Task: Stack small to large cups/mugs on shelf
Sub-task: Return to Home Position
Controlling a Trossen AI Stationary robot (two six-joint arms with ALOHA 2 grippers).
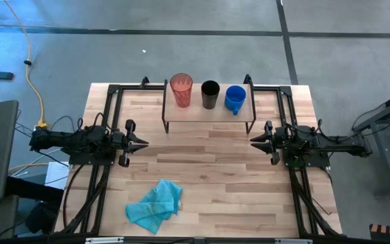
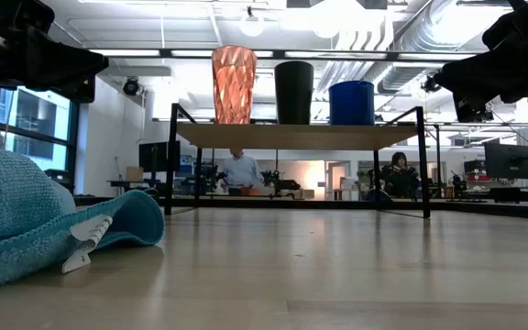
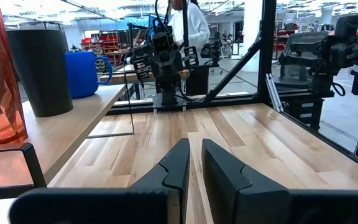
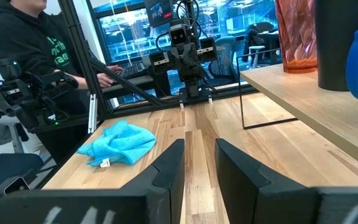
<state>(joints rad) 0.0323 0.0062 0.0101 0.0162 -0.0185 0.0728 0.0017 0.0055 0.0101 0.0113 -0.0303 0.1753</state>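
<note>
The red-orange tumbler (image 1: 181, 89), the black cup (image 1: 210, 94) and the blue mug (image 1: 235, 99) stand upright in a row on the shelf (image 1: 208, 113), which sits at the table's far side. In the low view the tumbler (image 2: 234, 84), black cup (image 2: 294, 92) and blue mug (image 2: 351, 102) stand on the shelf board (image 2: 291, 135). My left gripper (image 1: 141, 143) hovers over the table's left side, my right gripper (image 1: 254, 141) over its right side. Both point toward the middle, fingers slightly apart, holding nothing.
A crumpled teal cloth (image 1: 156, 205) lies on the table near its near edge, left of centre. Black frame rails (image 1: 107, 108) run along the left and right table sides. Bare wood lies between the grippers and in front of the shelf. People show in the room beyond.
</note>
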